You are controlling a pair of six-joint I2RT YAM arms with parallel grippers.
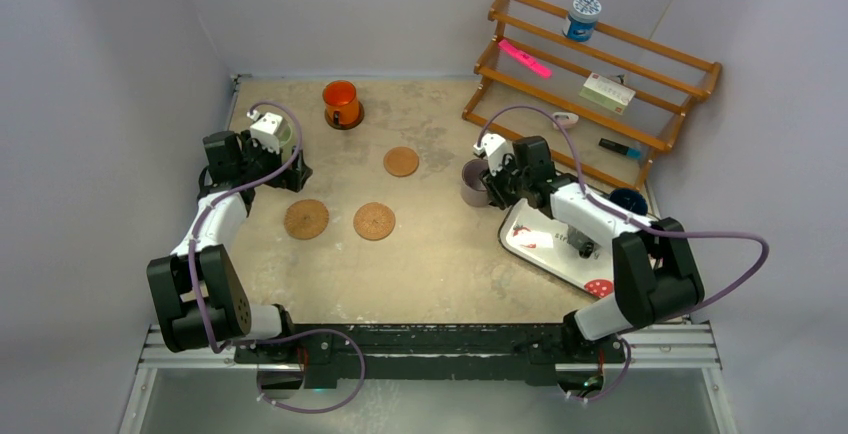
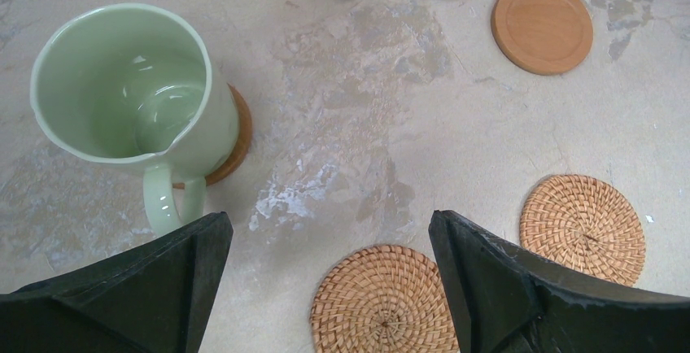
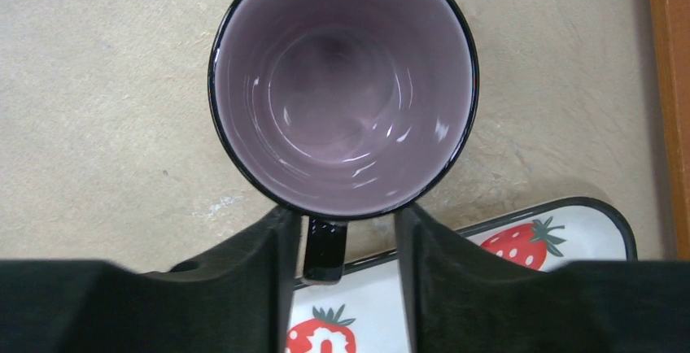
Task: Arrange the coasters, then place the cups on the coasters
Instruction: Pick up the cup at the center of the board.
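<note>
A purple-grey cup point(image 3: 342, 84) stands on the table point(image 1: 440, 254) by the tray's corner, also seen from above point(image 1: 472, 182). My right gripper point(image 3: 346, 223) straddles its black handle point(image 3: 325, 247); the left finger is close beside the handle and a gap shows on the right. A pale green cup point(image 2: 130, 84) sits on a wooden coaster point(image 2: 236, 137). My left gripper point(image 2: 328, 223) hangs wide open and empty just off that cup. An orange cup point(image 1: 340, 102) stands on a dark coaster point(image 1: 346, 122). One wooden coaster point(image 1: 401, 161) and two woven coasters point(image 1: 306, 219) point(image 1: 374, 221) lie bare.
A white strawberry-print tray point(image 1: 540, 244) lies under my right arm, with a dark blue cup point(image 1: 628, 201) at its far edge. A wooden rack point(image 1: 640, 54) at the back right holds a blue-and-white tub point(image 1: 582, 17) and small items. Walls close in the table.
</note>
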